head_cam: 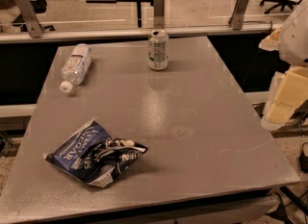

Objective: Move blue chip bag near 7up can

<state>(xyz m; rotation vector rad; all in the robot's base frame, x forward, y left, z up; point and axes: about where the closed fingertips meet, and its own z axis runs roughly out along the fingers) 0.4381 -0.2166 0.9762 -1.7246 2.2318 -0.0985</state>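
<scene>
Lying on the near left part of the grey surface [207, 122], the blue chip bag [96, 153] is crumpled and flat, with white letters on its dark foil and a silvery edge at its near corner. The 7up can [158, 50] stands upright near the far edge of the surface, about in the middle of that edge, and its pale green and white label faces the camera. The bag and the can are well apart, with bare surface between them. A clear water bottle [77, 67] lies on its side at the far left, with its white cap pointing toward the near side; it is to the left of the can and does not touch it. At the right border of the view, beyond the right edge of the surface, there is the white arm [294, 31] and under it the pale yellow blocky part that I take for the claw [285, 98]. It is far from both the bag and the can and touches neither of them; if it is open or closed I cannot tell. Behind the surface runs a metal rail [96, 35] with upright brackets.
</scene>
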